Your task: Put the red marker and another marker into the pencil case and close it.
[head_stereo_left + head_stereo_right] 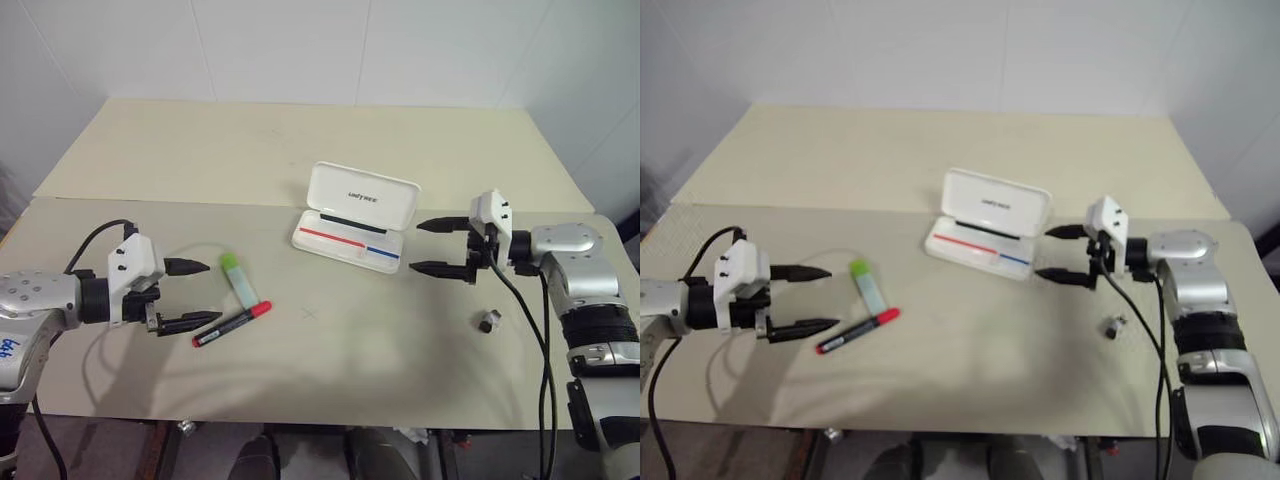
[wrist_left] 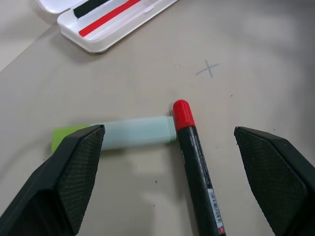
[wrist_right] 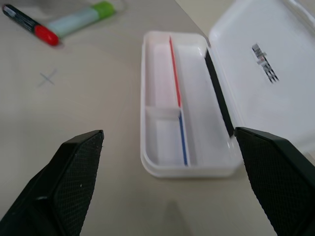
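The white pencil case (image 1: 352, 235) lies open mid-table, lid raised toward the back, a red and a blue stripe inside and nothing in its tray. The red marker (image 1: 232, 323), black barrel with a red cap, lies on the table to the case's left. Its cap end touches the mint marker with the green cap (image 1: 240, 279), which lies just behind it. My left gripper (image 1: 195, 295) hovers open just left of both markers, pointing at them. My right gripper (image 1: 432, 246) is open at the case's right end, fingers aimed at it.
A small dark metal part (image 1: 489, 321) lies on the table near my right arm. A pencilled cross (image 1: 309, 313) marks the table in front of the case. A seam joins a second table (image 1: 300, 150) behind. Cables trail from both wrists.
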`<state>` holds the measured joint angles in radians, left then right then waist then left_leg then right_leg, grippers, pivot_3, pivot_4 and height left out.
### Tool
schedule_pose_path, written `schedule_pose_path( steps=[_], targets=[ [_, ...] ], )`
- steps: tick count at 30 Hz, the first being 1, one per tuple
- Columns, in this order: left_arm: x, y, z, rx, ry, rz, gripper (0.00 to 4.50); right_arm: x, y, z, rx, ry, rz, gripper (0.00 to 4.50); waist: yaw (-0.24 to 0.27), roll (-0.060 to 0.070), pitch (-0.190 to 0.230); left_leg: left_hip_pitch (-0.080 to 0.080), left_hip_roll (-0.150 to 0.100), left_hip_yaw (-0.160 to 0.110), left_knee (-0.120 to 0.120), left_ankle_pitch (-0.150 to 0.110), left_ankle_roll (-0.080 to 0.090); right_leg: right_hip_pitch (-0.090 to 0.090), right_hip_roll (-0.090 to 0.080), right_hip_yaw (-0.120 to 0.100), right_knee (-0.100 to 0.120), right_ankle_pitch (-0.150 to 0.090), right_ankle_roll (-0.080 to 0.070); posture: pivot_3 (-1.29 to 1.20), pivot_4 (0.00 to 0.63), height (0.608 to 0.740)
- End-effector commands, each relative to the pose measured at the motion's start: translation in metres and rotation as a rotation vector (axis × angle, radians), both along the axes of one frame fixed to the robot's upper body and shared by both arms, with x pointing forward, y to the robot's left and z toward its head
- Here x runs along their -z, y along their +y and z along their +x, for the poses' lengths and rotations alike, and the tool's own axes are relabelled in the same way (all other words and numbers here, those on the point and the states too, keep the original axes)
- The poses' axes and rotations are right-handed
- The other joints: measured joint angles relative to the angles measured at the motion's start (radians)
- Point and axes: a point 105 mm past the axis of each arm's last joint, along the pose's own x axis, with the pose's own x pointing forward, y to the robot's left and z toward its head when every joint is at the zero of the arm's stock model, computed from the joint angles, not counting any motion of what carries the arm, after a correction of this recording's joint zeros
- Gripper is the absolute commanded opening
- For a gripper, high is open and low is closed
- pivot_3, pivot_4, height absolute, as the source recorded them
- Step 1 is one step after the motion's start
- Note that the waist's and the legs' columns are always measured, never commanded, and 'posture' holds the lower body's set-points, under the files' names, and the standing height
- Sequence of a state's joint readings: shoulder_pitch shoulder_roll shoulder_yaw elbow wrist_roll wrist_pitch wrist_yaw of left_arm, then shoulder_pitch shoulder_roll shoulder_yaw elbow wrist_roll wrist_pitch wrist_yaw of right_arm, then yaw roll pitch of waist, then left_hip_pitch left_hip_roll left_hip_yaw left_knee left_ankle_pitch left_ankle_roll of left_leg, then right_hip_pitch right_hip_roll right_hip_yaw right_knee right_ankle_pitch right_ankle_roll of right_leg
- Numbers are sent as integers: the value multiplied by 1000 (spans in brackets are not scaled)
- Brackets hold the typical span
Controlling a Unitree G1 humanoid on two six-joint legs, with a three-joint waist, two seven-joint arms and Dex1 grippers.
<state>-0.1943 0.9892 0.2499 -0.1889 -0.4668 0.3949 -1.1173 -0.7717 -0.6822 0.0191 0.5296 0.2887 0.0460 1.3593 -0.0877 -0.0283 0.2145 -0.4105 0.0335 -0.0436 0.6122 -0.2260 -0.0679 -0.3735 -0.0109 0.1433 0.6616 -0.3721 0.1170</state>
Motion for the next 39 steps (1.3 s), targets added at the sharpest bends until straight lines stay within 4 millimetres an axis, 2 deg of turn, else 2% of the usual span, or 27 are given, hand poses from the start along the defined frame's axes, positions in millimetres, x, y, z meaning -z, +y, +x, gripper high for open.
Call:
schedule_pose_path(
  steps=[1,7,10,14,18,21,30,39],
  targets=[
    [-12,-5,-2,27,-35,0,4488,-18,8,-4,-26,-68,49,4500,1,0,0,0,0,0,0,0,0,0,0,0,0,0,0,0,150,740],
    [-11,-5,-6,18,-35,-17,4488,-8,28,-4,-53,-57,70,4500,1,0,0,0,0,-1,1,0,0,0,0,0,0,0,0,0,150,740],
    [-11,-3,-7,0,-26,-36,4488,1,33,3,-26,-35,-23,4500,1,0,0,0,0,-1,0,0,0,0,0,0,0,0,0,0,150,740],
    [-12,0,-9,-31,-58,-79,4488,-6,46,4,-33,-32,-10,4500,0,0,0,0,0,-1,1,0,0,-1,0,0,1,0,0,0,150,740],
    [-16,0,-7,-61,-93,-117,4488,4,56,7,-19,-2,-119,4500,1,0,0,0,1,-1,1,0,0,0,0,0,1,0,0,0,150,740],
    [-20,0,-3,-74,-130,-119,4488,15,57,16,32,19,-233,4500,1,-1,0,0,0,-1,2,0,0,-1,-1,-1,2,0,0,0,150,740],
    [-23,0,-10,-95,-151,-134,4488,24,61,18,13,80,-267,4500,1,0,0,0,0,-1,1,0,0,-1,-1,-1,0,0,0,0,150,740],
    [-24,1,-20,-130,-165,-145,4488,32,55,16,4,120,-326,4500,-2,0,0,0,0,-1,1,0,0,-1,0,-1,1,0,0,0,150,740]
  ],
)
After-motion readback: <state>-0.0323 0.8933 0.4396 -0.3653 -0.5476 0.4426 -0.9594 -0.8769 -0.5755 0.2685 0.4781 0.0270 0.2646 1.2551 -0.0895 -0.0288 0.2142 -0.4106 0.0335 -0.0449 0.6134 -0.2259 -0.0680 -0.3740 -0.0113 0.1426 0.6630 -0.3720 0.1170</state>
